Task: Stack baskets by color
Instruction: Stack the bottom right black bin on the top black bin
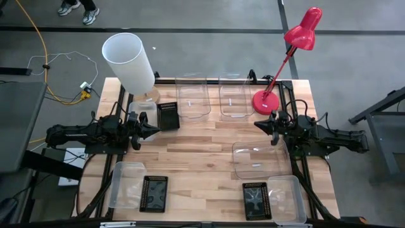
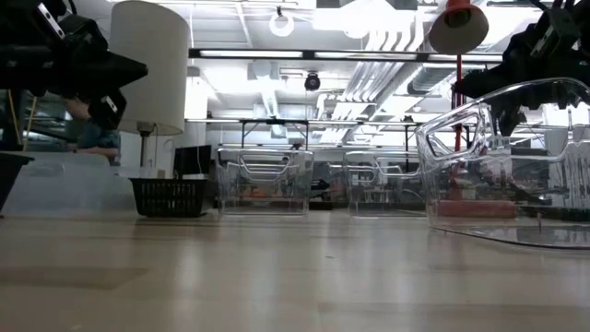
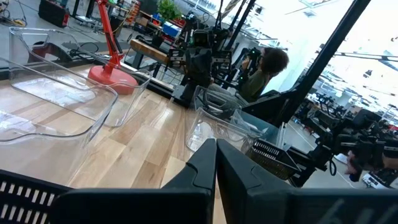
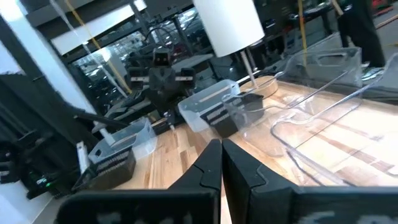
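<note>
Several baskets stand on the wooden table. Two clear baskets (image 1: 193,96) (image 1: 233,96) sit at the far edge, and a third clear basket (image 1: 256,159) sits right of the middle. A black basket (image 1: 168,116) stands beside a frosted basket (image 1: 144,109) at the far left. Near the front edge are a frosted basket (image 1: 126,183) with a black one (image 1: 154,193) on the left, and a black one (image 1: 257,201) with a frosted one (image 1: 288,199) on the right. My left gripper (image 1: 155,131) and my right gripper (image 1: 258,125) hover level above the table, both shut and holding nothing.
A tall white lampshade (image 1: 130,61) stands at the far left corner and a red desk lamp (image 1: 266,101) at the far right. Bare wood (image 1: 202,145) lies between the two grippers. A person's feet (image 1: 79,9) show on the floor beyond the table.
</note>
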You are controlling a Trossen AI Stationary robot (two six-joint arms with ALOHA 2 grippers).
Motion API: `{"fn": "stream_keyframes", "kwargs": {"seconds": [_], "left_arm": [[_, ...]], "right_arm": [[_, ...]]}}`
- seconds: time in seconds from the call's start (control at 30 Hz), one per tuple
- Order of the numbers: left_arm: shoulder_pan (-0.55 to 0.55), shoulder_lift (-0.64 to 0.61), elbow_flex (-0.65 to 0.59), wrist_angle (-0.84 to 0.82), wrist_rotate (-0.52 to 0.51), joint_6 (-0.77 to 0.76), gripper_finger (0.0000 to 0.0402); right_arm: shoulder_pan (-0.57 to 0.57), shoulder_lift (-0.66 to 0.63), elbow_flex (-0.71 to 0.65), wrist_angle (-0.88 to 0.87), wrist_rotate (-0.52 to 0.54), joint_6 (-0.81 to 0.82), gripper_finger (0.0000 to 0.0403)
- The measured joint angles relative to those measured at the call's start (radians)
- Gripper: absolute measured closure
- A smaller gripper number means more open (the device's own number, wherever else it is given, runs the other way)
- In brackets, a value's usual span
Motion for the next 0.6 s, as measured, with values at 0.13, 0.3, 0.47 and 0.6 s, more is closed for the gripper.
{"fn": "stream_keyframes", "kwargs": {"seconds": [0.13, 0.3, 0.47, 0.6], "left_arm": [[0.0, 0.0, 0.0, 0.0, 0.0, 0.0, 0.0401], [0.0, 0.0, 0.0, 0.0, 0.0, 0.0, 0.0401], [0.0, 0.0, 0.0, 0.0, 0.0, 0.0, 0.0401], [0.0, 0.0, 0.0, 0.0, 0.0, 0.0, 0.0401]], "right_arm": [[0.0, 0.0, 0.0, 0.056, 0.016, 0.206, 0.0402], [0.0, 0.0, 0.0, 0.199, 0.096, 0.441, 0.0402], [0.023, 0.015, 0.017, 0.548, 0.026, 0.412, 0.0402], [0.093, 0.087, 0.164, 0.617, -0.071, 0.313, 0.0402]]}}
